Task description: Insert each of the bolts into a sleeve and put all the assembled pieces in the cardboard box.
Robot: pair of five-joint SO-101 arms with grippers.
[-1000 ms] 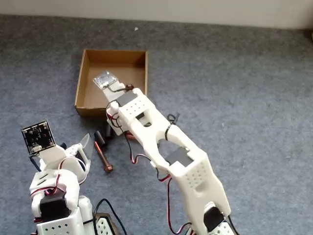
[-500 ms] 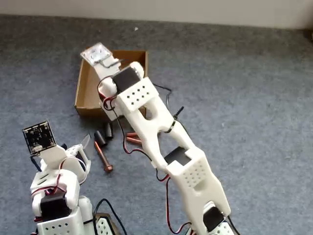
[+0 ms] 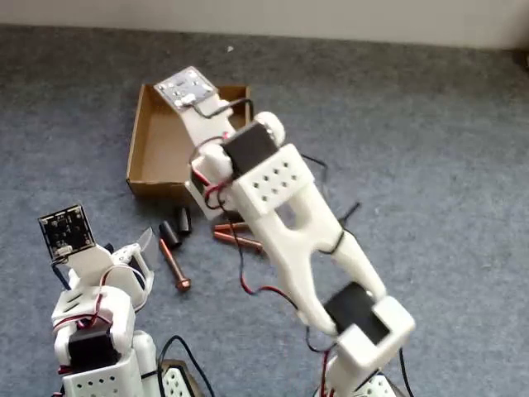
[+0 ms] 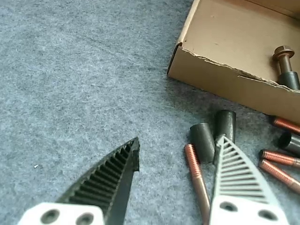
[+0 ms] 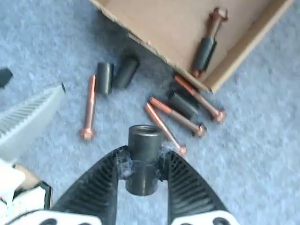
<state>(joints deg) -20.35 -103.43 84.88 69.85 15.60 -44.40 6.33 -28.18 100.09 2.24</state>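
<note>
My right gripper [image 5: 143, 157] is shut on a black sleeve [image 5: 143, 140], held upright above the carpet near the cardboard box [image 5: 164, 23]. One bolt with a sleeve on it [image 5: 207, 44] lies inside the box. Below the gripper, three copper bolts [image 5: 178, 117] and a sleeve [image 5: 183, 105] lie by the box corner. A single bolt [image 5: 89, 108] and two sleeves [image 5: 105, 77] lie farther over. My left gripper [image 4: 179, 139] stands open just above the carpet, with that single bolt [image 4: 196, 173] beside one finger and the two sleeves [image 4: 202, 140] just beyond.
From above, the right arm [image 3: 264, 174] reaches over the near right corner of the box [image 3: 136, 132], hiding part of it. The left arm [image 3: 91, 314] sits at the front left. Grey carpet lies open to the right and beyond the box.
The right arm's wrist has risen and lifted the sleeve from the carpet just in front of the box. The left arm has stayed where it was.
</note>
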